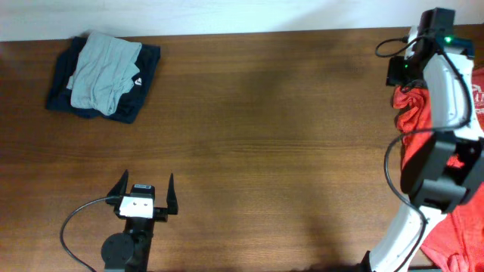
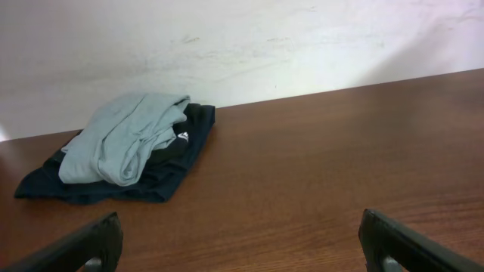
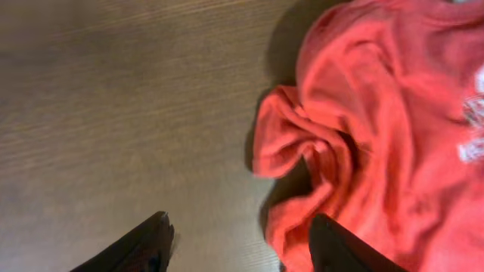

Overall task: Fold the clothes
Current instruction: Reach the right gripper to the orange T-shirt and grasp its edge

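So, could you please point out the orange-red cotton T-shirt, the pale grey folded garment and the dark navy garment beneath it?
Orange-red cotton T-shirt (image 3: 370, 113): right wrist view, crumpled middle.
Pale grey folded garment (image 2: 121, 140): left wrist view, top fold.
Dark navy garment (image 2: 198, 125): left wrist view, right edge.

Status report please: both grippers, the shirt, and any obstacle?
Left gripper open, empty. Right gripper open at edge of crumpled orange-red cotton T-shirt, unfolded. Folded navy and grey clothes pile far off, no obstacle.

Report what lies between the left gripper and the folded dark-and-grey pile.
Nothing but bare table; the overhead view shows it between the left gripper and the pile.
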